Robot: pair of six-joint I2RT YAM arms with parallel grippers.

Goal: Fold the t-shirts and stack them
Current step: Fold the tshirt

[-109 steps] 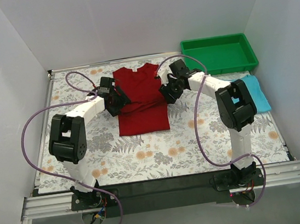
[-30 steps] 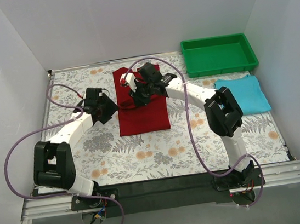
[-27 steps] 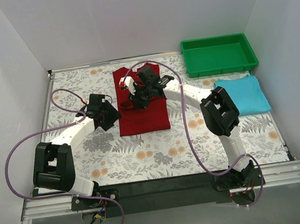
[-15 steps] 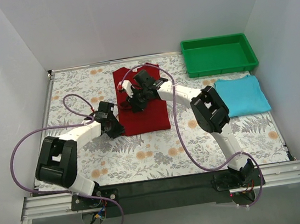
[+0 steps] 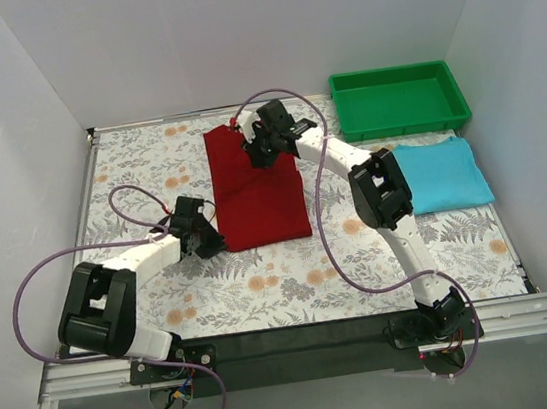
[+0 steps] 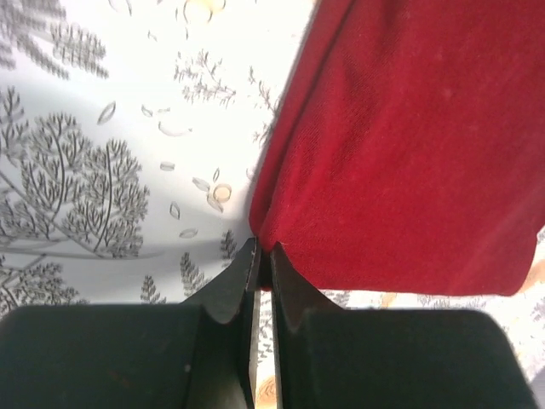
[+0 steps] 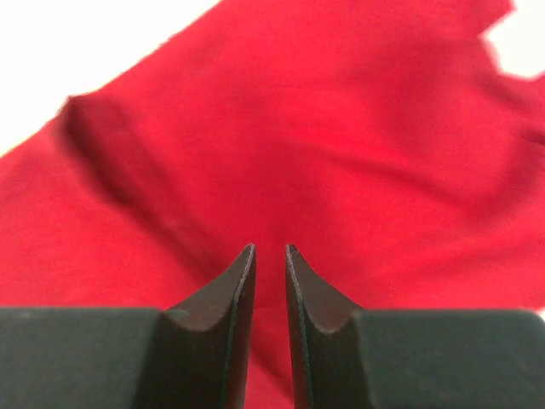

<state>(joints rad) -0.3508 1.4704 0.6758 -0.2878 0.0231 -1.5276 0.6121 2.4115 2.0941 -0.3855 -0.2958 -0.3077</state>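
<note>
The dark red t-shirt lies lengthwise on the floral cloth, folded into a long strip. My left gripper sits at its near-left corner. In the left wrist view that gripper is shut on the corner of the red t-shirt. My right gripper hovers over the shirt's far part. In the right wrist view its jaws stand a narrow slit apart with blurred red cloth behind them; a pinch does not show. The light blue t-shirt lies folded at the right.
A green tray stands at the back right, just beyond the blue t-shirt. White walls close in the table on the left, back and right. Purple cables loop off both arms above the floral tablecloth.
My left gripper slid toward the near-left corner of the red shirt and closed on it. My right gripper moved from the shirt's middle up toward its far end.
</note>
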